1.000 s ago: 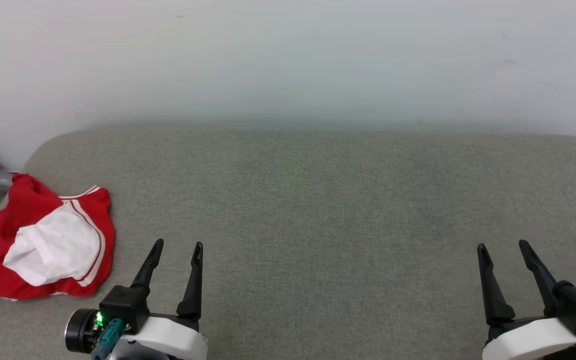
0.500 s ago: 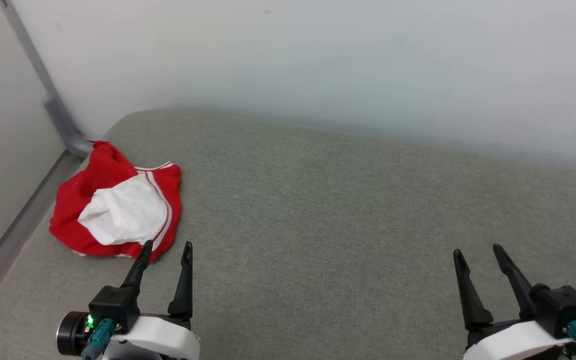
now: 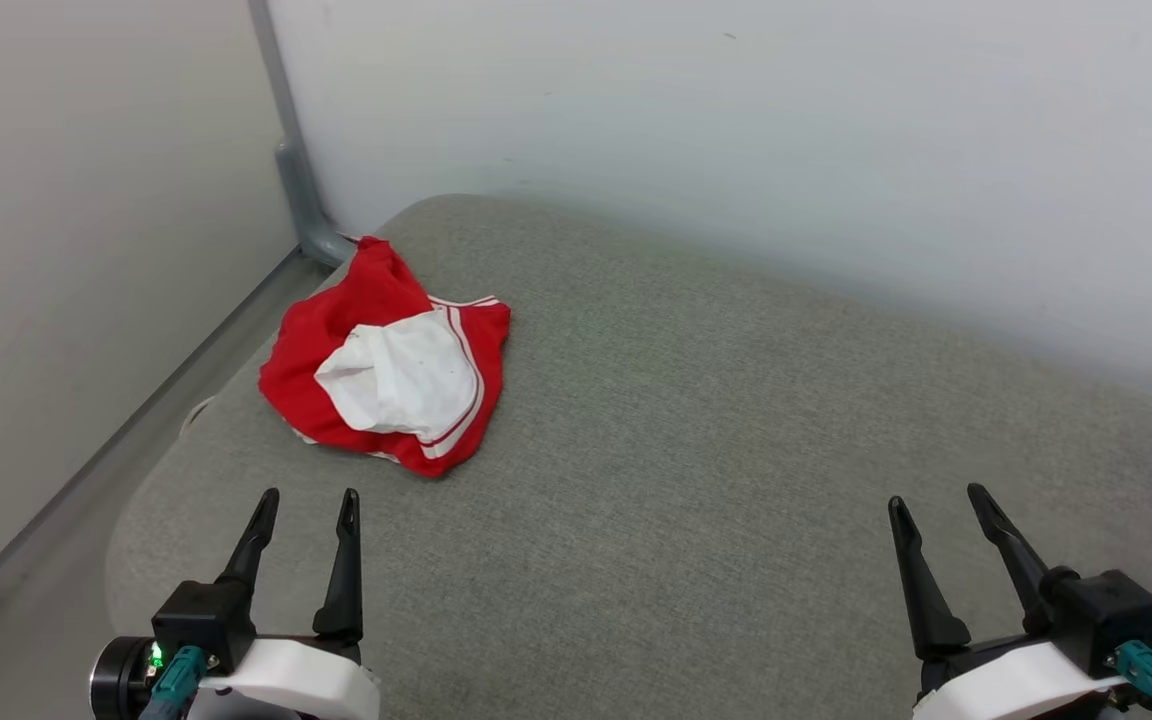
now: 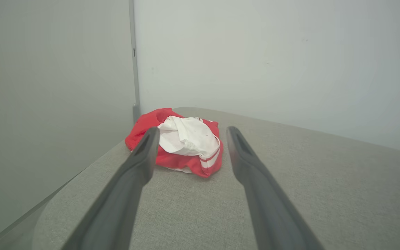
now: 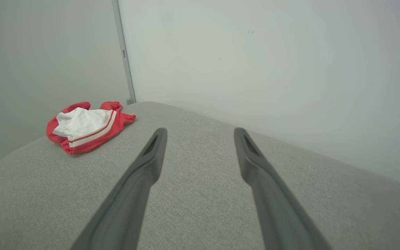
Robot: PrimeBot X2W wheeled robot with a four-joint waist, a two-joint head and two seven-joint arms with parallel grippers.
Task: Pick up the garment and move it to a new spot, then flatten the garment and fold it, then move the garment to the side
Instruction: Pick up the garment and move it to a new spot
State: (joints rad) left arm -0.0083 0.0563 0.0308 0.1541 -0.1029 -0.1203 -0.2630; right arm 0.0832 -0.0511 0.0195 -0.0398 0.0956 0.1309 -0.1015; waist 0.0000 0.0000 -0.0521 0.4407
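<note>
The garment (image 3: 386,370) is a crumpled red heap with a white sleeve and red-white striped trim on top, lying near the far left corner of the grey cushioned surface (image 3: 696,440). Its lettering is hidden in the folds. My left gripper (image 3: 306,497) stands open at the lower left, short of the garment and apart from it. In the left wrist view the garment (image 4: 182,142) lies straight ahead beyond the open left gripper (image 4: 190,131). At the lower right my right gripper (image 3: 936,497) is open and empty. The right wrist view has the garment (image 5: 85,126) far off to the left of the right gripper (image 5: 200,132).
A pale wall runs behind the surface and another along its left side, meeting at a grey corner post (image 3: 291,160). The surface's rounded left edge (image 3: 136,500) drops off close beside my left gripper. Bare grey fabric spreads between and ahead of both grippers.
The head camera has swung to the left, so the garment and the corner post now sit nearer the picture's middle. Both grippers stay open; the garment lies as before.
</note>
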